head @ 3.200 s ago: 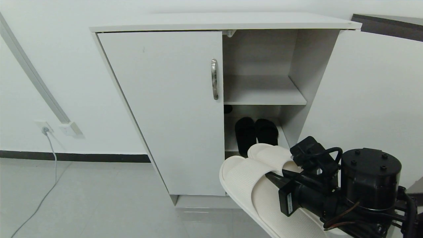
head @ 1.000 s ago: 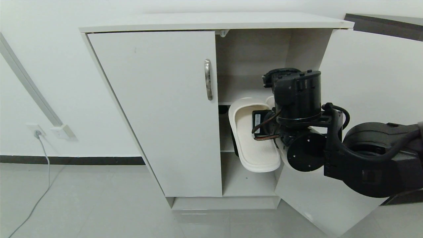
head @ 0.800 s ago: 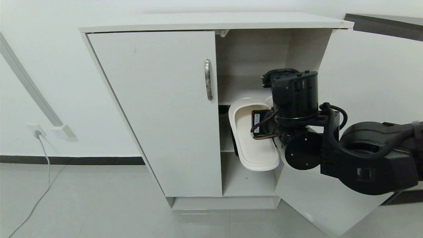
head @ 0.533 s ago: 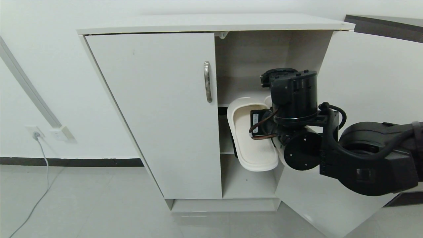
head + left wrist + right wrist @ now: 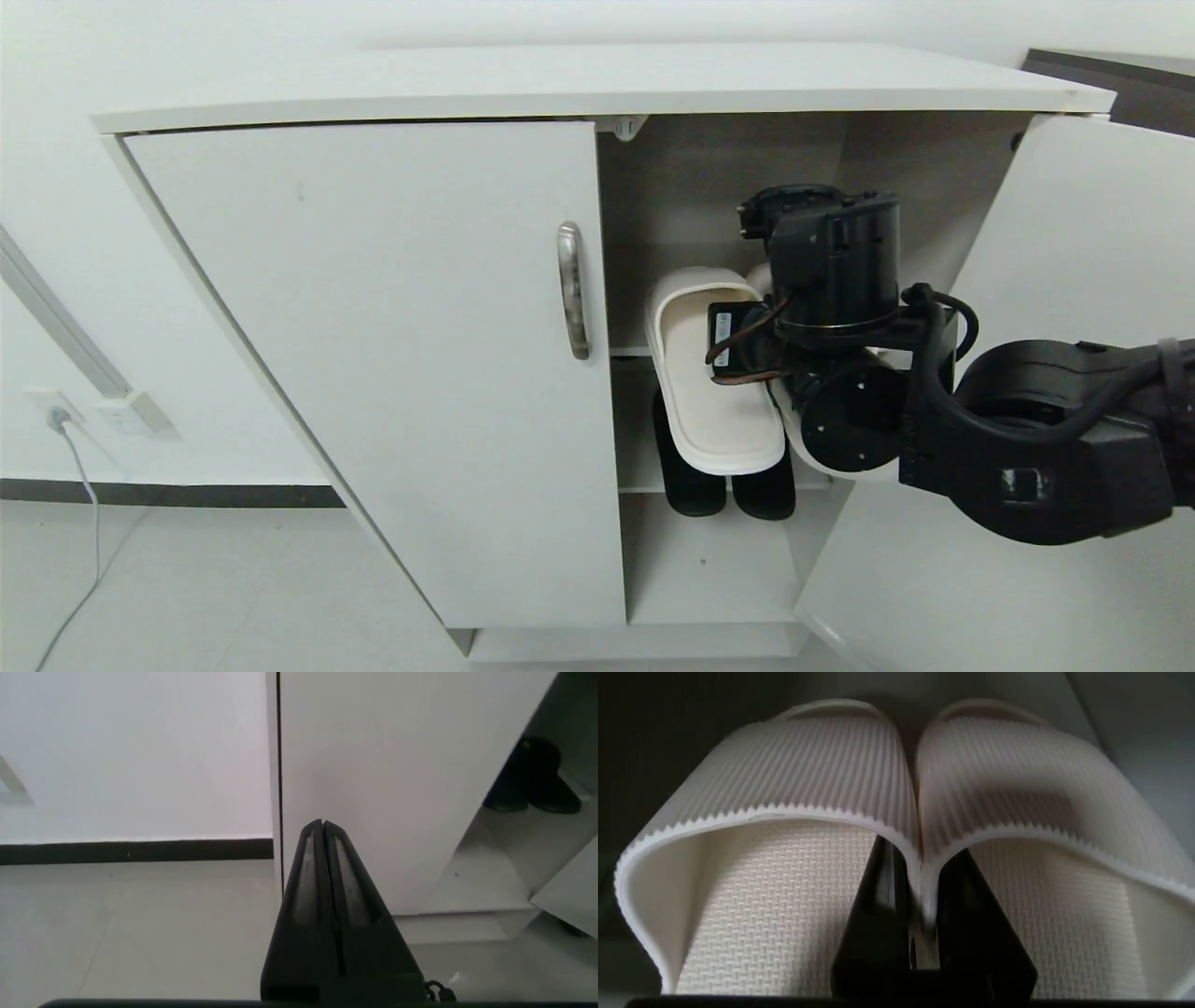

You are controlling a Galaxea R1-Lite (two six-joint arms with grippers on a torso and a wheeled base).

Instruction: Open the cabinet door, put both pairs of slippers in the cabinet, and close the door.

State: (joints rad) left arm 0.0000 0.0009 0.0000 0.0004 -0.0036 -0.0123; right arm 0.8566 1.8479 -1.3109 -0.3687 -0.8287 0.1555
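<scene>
The white cabinet (image 5: 597,84) has its left door (image 5: 373,355) closed and its right door (image 5: 1074,280) swung open. My right gripper (image 5: 920,922) is shut on the pair of white slippers (image 5: 709,392), pinching their two inner strap edges (image 5: 910,831) together. It holds them toe-first in the open half, with the toes above the middle shelf edge (image 5: 627,352). Below them the black slippers (image 5: 695,485) lie on the lower shelf; they also show as black slippers (image 5: 533,775). My left gripper (image 5: 322,833) is shut with nothing in it, low before the closed door.
A metal handle (image 5: 571,289) sits on the closed door. The bottom compartment (image 5: 700,569) is bare. A wall socket with a cable (image 5: 56,415) is at the far left, above grey floor tiles (image 5: 140,924).
The head camera has moved closer to the cabinet. My right arm lifted the white slippers from low in front up to the opening, and their toes now reach above the middle shelf.
</scene>
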